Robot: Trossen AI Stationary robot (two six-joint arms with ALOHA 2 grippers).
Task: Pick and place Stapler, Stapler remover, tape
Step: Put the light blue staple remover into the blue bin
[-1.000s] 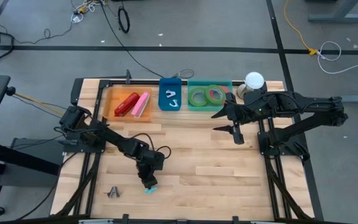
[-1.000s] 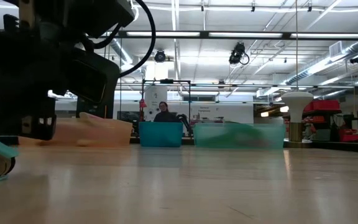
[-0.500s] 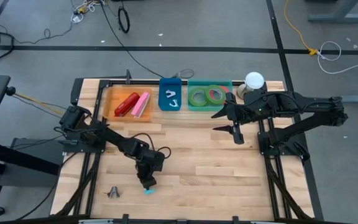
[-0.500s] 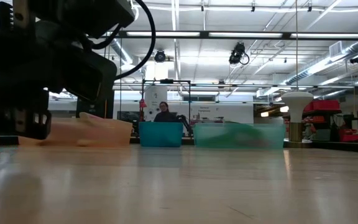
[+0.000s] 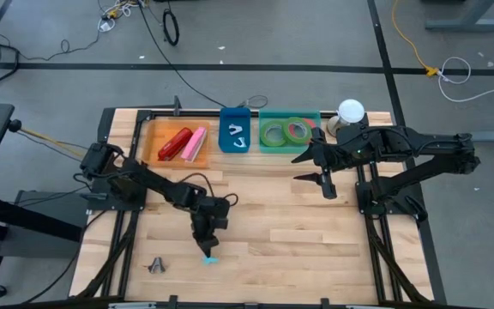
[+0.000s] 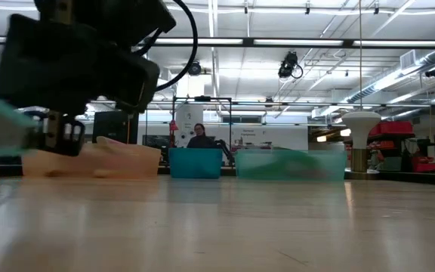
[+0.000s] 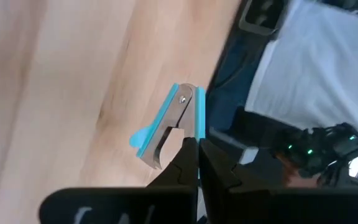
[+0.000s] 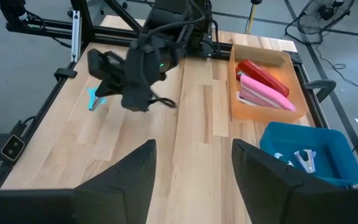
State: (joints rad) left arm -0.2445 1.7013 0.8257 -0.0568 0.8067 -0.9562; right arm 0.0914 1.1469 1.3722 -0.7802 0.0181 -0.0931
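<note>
Where wood shows below, a blue-and-metal stapler remover (image 7: 169, 124), left hand (image 7: 197, 148) clamped on it.

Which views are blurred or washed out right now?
Low view: the left gripper and the teal thing at its side are smeared close to the lens, and the bins behind look soft. Left wrist view: background past the table edge is blurred, the blue staple remover fairly sharp. High view is even.
</note>
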